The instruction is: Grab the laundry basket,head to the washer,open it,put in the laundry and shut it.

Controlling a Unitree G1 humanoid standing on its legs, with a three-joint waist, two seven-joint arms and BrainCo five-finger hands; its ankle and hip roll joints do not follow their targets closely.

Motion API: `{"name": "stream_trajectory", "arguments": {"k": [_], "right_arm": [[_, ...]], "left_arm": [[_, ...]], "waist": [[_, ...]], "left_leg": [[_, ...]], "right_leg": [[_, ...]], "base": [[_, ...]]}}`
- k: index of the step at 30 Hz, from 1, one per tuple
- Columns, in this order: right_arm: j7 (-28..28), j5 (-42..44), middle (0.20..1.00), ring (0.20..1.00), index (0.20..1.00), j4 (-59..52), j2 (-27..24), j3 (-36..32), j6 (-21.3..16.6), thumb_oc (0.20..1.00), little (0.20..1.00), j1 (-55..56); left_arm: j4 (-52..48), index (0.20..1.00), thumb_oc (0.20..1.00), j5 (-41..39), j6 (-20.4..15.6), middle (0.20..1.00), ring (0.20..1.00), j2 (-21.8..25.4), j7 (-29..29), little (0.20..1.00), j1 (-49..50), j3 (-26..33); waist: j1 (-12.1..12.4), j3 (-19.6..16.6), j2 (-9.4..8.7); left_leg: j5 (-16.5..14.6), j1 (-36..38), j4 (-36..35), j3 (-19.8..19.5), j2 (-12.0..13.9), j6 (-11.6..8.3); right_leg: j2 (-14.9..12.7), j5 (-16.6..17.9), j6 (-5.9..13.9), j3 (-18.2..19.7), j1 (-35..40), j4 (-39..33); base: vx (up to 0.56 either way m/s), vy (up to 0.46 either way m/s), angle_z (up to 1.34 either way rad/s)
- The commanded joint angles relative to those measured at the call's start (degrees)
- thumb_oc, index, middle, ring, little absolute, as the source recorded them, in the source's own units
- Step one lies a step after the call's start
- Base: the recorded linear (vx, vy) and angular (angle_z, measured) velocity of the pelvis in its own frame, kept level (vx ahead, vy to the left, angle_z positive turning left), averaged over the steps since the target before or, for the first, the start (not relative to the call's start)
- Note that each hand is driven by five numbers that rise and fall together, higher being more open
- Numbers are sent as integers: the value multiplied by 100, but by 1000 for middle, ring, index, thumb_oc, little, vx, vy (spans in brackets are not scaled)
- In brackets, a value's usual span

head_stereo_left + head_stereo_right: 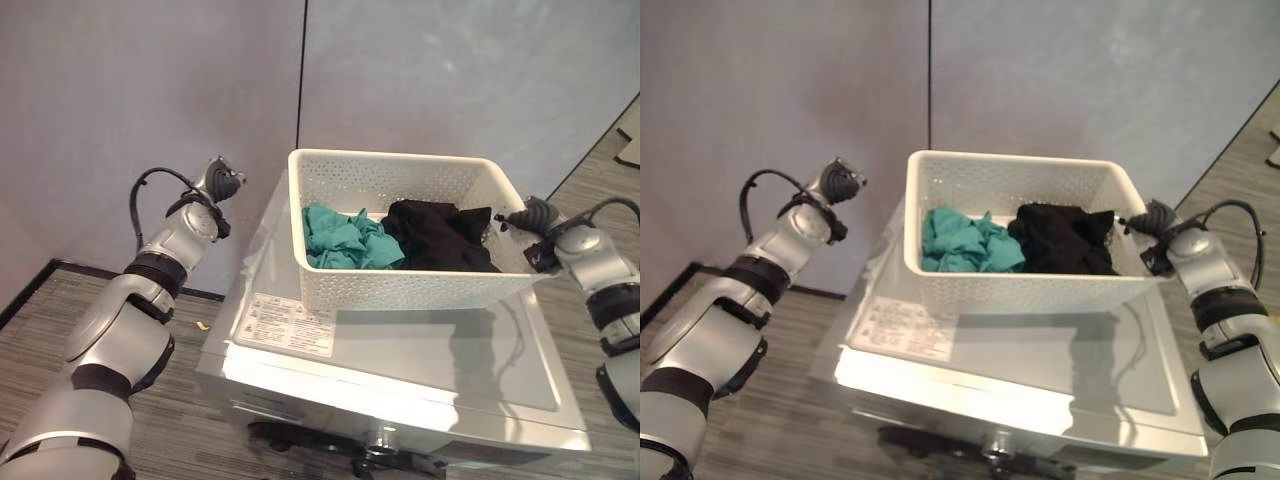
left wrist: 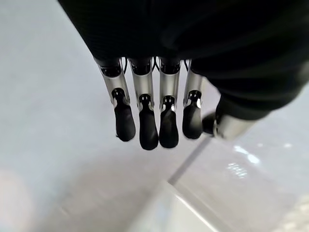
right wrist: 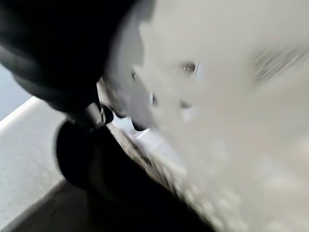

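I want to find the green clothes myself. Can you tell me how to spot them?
Look at the washer, the big silver-white box by the grey wall. On top sits a white basket full of little holes. Inside, the teal cloth is the crumpled bundle on the robot's left, right beside a black cloth; its bright colour gives it away.

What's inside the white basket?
The white basket holds a crumpled teal cloth and, beside it, a black cloth. Whatever lies underneath them is covered.
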Motion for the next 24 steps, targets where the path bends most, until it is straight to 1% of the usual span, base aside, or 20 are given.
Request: {"name": "stream_trajectory", "arguments": {"k": [1, 3, 6, 11, 16, 19, 20, 22, 24], "right_arm": [[185, -156, 1000, 1000, 1000, 177, -559, 409, -40, 1000, 1000, -372], [295, -242, 1000, 1000, 1000, 34, -639, 612, -30, 1000, 1000, -512], [427, -323, 1000, 1000, 1000, -166, -774, 719, 3, 1000, 1000, -482], [510, -318, 1000, 1000, 1000, -449, -967, 629, 17, 1000, 1000, -304], [269, 225, 1000, 1000, 1000, -582, -880, 31, -100, 1000, 1000, -41], [28, 758, 1000, 1000, 1000, -636, -771, -430, -228, 1000, 1000, 46], [-78, 1032, 1000, 1000, 1000, -698, -729, -658, -303, 1000, 1000, 105], [-208, 1368, 1000, 1000, 1000, -645, -682, -894, -428, 1000, 1000, 114], [-374, 1761, 1000, 1000, 1000, -665, -641, -1198, -625, 1000, 1000, 168]], "left_arm": [[367, 1000, 1000, -250, -168, 1000, 1000, -46, -101, 1000, -517, -25], [405, 1000, 1000, -278, -149, 1000, 1000, -94, -131, 1000, -553, -25], [365, 1000, 1000, -270, -132, 1000, 1000, -126, -187, 1000, -507, 16], [290, 1000, 1000, -211, -98, 1000, 1000, 0, -215, 1000, -408, 73], [158, 1000, 1000, -246, -122, 1000, 1000, 307, -182, 1000, -149, 296], [63, 1000, 1000, -370, -183, 1000, 1000, 520, -48, 1000, -97, 479], [-13, 1000, 1000, -483, -244, 1000, 1000, 618, 62, 1000, -93, 634], [-211, 1000, 1000, -717, -328, 1000, 1000, 761, 142, 1000, -48, 858], [-697, 1000, 1000, -1090, -521, 1000, 1000, 897, 303, 1000, 99, 1276]], "waist": [[5, -24, 184], [2, -17, 174], [-19, -31, 192], [-56, -37, 234], [-69, -58, 328], [-64, -78, 358], [-68, -94, 371], [-36, -95, 367], [0, -96, 374]], "left_leg": [[168, -210, -141, -29, 419, -318], [199, -210, -161, -68, 456, -355], [241, -185, -227, -108, 496, -396], [274, -144, -291, -99, 511, -421], [238, -3, -349, -51, 515, -416], [224, 78, -399, -15, 518, -414], [215, 92, -405, -2, 518, -414], [205, 113, -414, 3, 514, -415], [191, 125, -424, -6, 508, -416]], "right_leg": [[-144, -671, 436, 80, 66, 407], [-92, -707, 410, 58, 89, 346], [-47, -749, 383, 2, 127, 321], [-10, -783, 362, 5, 150, 340], [9, -826, 361, 70, 206, 314], [12, -849, 355, 101, 241, 310], [12, -851, 361, 104, 247, 303], [9, -854, 362, 115, 266, 300], [4, -862, 361, 108, 283, 291]], "base": [[17, -89, -9], [14, -60, -3], [14, -30, 4], [4, -2, 6], [12, 10, -3], [24, 17, -7], [28, 11, -10], [24, 10, -11], [11, 5, -3]]}}
